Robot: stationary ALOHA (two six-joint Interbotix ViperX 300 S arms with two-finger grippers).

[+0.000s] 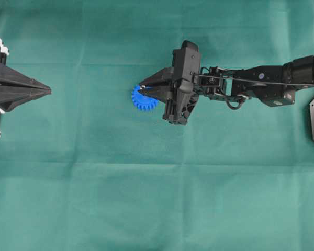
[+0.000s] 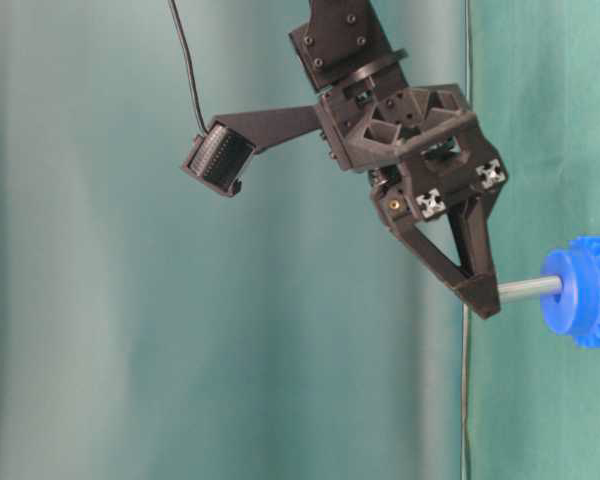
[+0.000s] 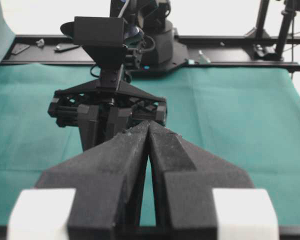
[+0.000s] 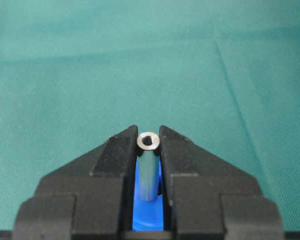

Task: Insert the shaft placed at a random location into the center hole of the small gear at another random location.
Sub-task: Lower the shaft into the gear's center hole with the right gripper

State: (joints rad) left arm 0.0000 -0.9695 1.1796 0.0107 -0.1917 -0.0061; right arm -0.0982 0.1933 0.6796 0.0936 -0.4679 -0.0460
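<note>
Wrinkled green cloth (image 1: 146, 198) across the table; black frame rail (image 3: 230, 40) behind.

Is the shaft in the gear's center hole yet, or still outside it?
Still outside: the shaft runs from the right gripper to the small gear hub, its end beside the hole.

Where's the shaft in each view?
Overhead: shaft is a small glint over the small gear, left of centre.
Table-level: lower right, between the right end effector and the gear.
Left wrist: not visible.
Right wrist: bottom centre, between the fingers.
Shared landmark: the blue gear.
</note>
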